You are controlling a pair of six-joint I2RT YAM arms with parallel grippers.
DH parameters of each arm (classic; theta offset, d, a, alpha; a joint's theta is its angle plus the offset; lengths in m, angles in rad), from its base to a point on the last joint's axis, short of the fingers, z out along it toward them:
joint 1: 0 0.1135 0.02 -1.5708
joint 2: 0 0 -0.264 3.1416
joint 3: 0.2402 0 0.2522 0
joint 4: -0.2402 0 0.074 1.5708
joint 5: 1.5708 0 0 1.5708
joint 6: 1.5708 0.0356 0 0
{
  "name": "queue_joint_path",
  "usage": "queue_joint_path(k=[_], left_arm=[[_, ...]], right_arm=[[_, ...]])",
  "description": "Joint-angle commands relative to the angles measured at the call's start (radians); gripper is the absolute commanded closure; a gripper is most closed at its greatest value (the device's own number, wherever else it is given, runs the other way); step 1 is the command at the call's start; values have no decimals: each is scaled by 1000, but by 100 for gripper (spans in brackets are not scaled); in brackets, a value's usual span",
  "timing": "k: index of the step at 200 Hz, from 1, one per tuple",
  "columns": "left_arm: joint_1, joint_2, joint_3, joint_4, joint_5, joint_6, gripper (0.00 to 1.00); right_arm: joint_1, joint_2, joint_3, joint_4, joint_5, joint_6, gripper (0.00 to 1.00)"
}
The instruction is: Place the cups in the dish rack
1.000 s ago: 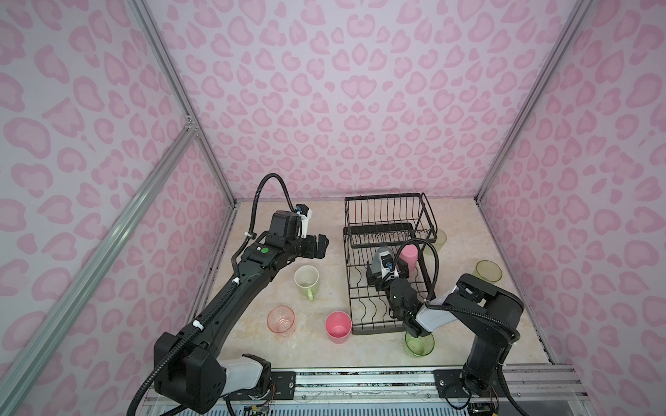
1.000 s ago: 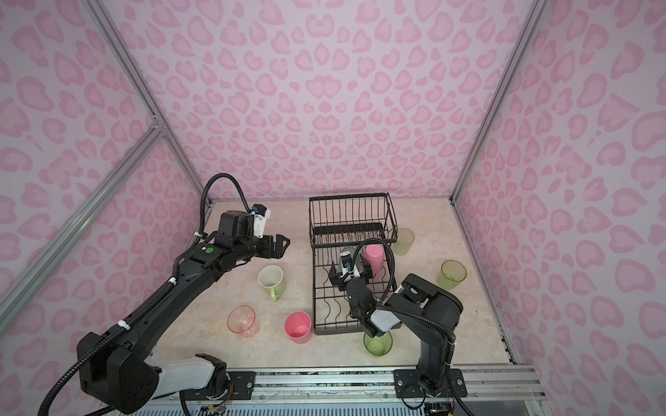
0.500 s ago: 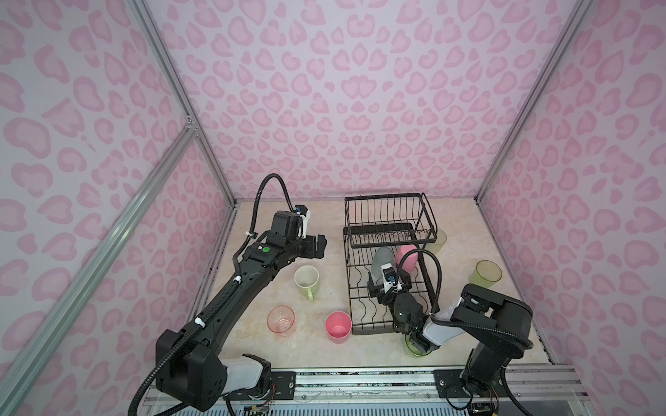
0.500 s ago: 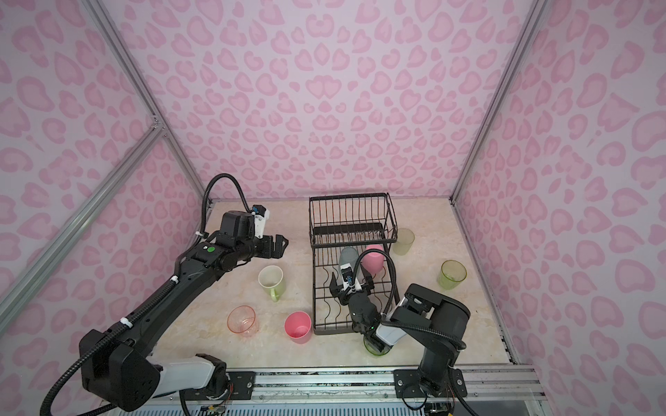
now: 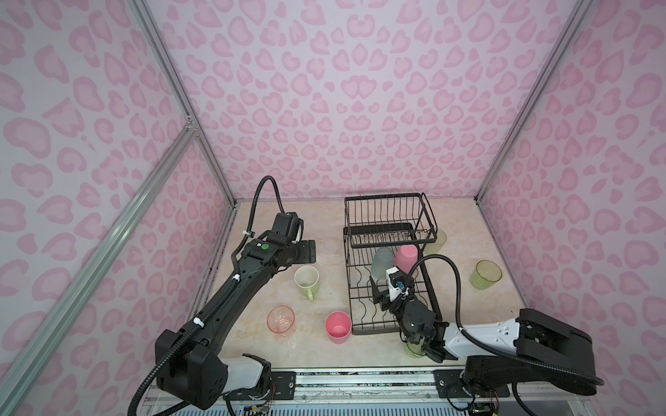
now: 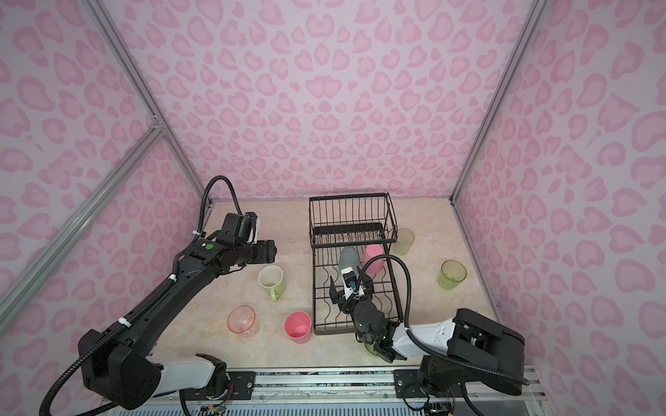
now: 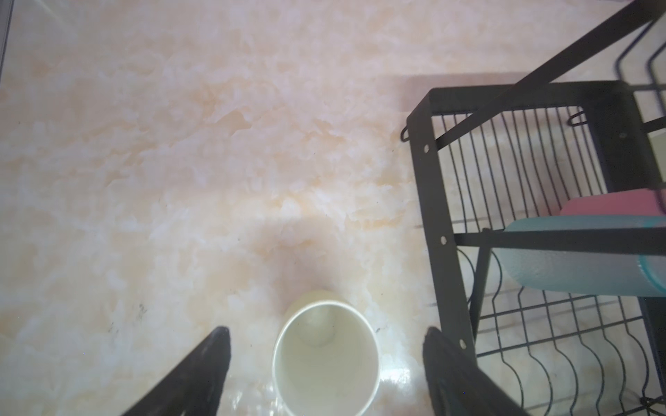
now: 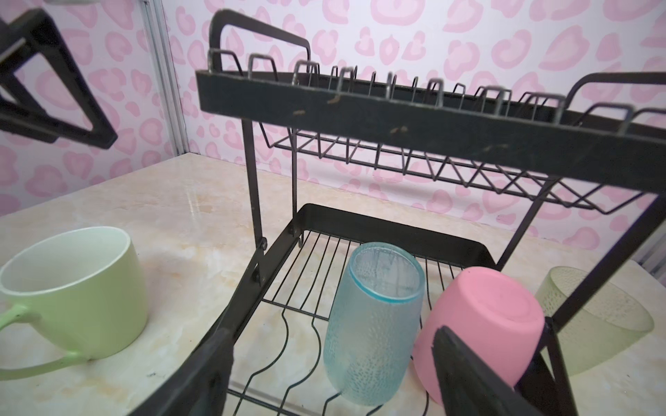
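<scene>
Mug (image 7: 324, 360) stands on the marble tabletop (image 7: 180, 162) just ahead of my left gripper (image 7: 326, 333), spread wide and empty. My right gripper (image 8: 333, 333), equally wide and empty, faces the teal tumbler (image 8: 371, 324) and pink tumbler (image 8: 479, 317), apparently inverted, in the dish rack (image 8: 360, 115). Pink-patterned walls (image 8: 432, 36) surround us.

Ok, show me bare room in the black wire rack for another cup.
Free: the empty raised basket and the lower tray's wavy slots between the near rail and the right gripper. Crowded: just before the basket, where the frosted teal tumbler and opaque pink tumbler stand together.
</scene>
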Motion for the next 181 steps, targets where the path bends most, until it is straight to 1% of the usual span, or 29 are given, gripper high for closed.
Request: queue_joint_path(k=[1, 32, 50, 67, 85, 103, 130, 154, 181], left_arm=[[2, -38, -33, -90, -34, -72, 15], [2, -63, -97, -121, -16, -133, 20], [2, -56, -111, -144, -19, -160, 26], [2, -44, -118, -153, -10, -188, 27], [2, -25, -120, -156, 4, -213, 29], [2, -3, -121, -159, 7, -228, 30], [2, 24, -123, -158, 11, -245, 32], [2, 53, -123, -149, 15, -253, 37], [2, 71, -136, -127, 21, -266, 42]], right_arm=[[7, -69, 16, -281, -43, 105, 15], [14, -186, 38, -501, -63, 187, 16], [14, -249, 32, -583, -62, 242, 16], [13, -296, 28, -634, -59, 277, 16], [2, -327, 50, -738, -52, 320, 16], [-27, -357, 76, -837, -88, 366, 17], [-65, -409, 84, -921, -152, 405, 17], [-94, -446, 86, -947, -217, 408, 18], [-105, -422, 108, -957, -252, 409, 18]])
